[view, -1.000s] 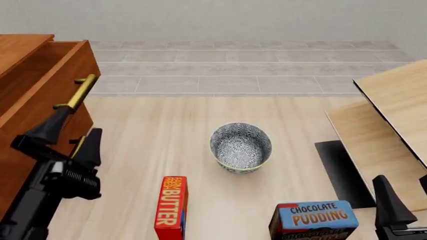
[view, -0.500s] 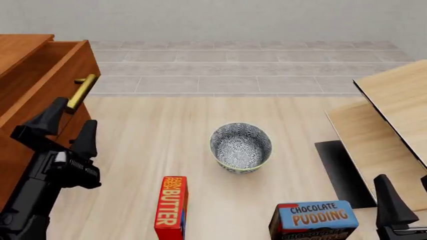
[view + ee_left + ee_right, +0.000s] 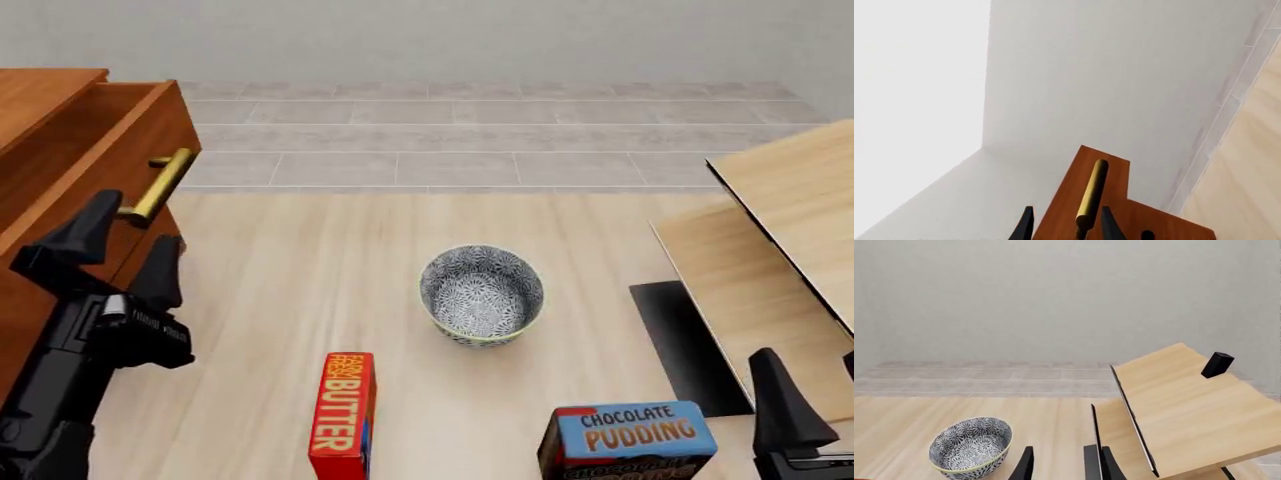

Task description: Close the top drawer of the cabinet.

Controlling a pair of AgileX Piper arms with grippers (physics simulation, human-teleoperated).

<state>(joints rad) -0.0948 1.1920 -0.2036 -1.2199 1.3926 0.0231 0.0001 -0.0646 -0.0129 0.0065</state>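
Observation:
The cabinet (image 3: 34, 95) stands at the table's left edge. Its top drawer (image 3: 83, 178) is pulled out, showing the brass bar handle (image 3: 158, 186) on its front. My left gripper (image 3: 124, 250) is open just below the handle's near end, right by the drawer front. In the left wrist view the handle (image 3: 1093, 190) runs up from between the gripper's (image 3: 1066, 227) two fingers, against the drawer front (image 3: 1059, 202). Low at the right, my right gripper (image 3: 1066, 466) is open and holds nothing; one finger (image 3: 781, 405) of it shows in the front view.
A patterned bowl (image 3: 482, 294) sits mid-table. A red butter box (image 3: 343, 415) and a chocolate pudding box (image 3: 627, 438) stand near the front edge. Pale wooden panels (image 3: 787, 215) and a black mat (image 3: 683, 345) lie on the right.
My left gripper has moved a little left and away from me, toward the drawer front by the handle's near end. The drawer and the right arm have not moved.

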